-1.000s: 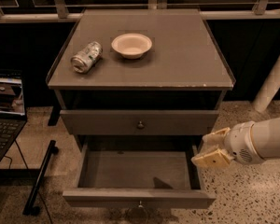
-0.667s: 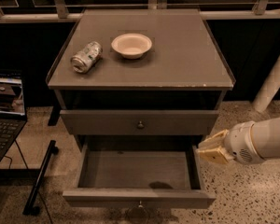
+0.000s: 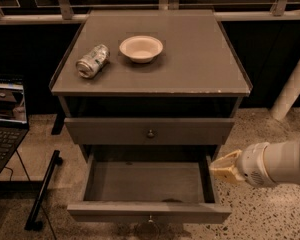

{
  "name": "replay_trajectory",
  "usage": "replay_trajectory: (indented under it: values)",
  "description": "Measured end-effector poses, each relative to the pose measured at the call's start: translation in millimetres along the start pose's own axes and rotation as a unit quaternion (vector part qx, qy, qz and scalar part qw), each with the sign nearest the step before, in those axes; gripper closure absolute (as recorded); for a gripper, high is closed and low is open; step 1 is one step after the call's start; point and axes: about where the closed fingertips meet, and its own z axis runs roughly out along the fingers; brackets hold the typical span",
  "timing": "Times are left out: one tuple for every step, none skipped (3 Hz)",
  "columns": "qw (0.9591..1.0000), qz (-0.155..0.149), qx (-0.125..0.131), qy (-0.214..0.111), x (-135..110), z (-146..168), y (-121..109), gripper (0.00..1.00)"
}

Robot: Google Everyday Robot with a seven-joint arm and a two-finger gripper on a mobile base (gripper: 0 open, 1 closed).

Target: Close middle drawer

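Note:
The middle drawer (image 3: pixel 115 212) is pulled far out of the grey-brown cabinet. Its empty inside shows, and its slim front panel with a small round knob (image 3: pixel 150 218) sits near the bottom edge of the camera view. My gripper (image 3: pixel 221 167), tan at the tip on a white arm, comes in from the right. It is just outside the drawer's right side wall, near the cabinet face and behind the front panel. It holds nothing that I can see.
The drawer above (image 3: pixel 105 130) is nearly shut. On the cabinet top lie a crushed can (image 3: pixel 92 60) and a white bowl (image 3: pixel 141 48). An open laptop (image 3: pixel 5 119) and a black stand leg (image 3: pixel 42 191) are at the left, and a white post (image 3: pixel 292 84) at the right.
My gripper has dropped slightly beside the drawer's right side. The drawer is as far out as before.

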Motion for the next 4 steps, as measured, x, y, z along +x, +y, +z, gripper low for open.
replay_trajectory:
  values:
    - [0.9977,0.063,0.016,-0.020,48.3,37.5,2.8,1.00]
    - [0.9913,0.123,0.036,-0.030,88.7,68.0,2.6,1.00]
    - [0.9824,0.179,0.048,-0.025,127.9,96.1,1.1,1.00]
    - [0.9718,0.232,0.043,-0.011,164.7,123.9,-1.2,1.00]
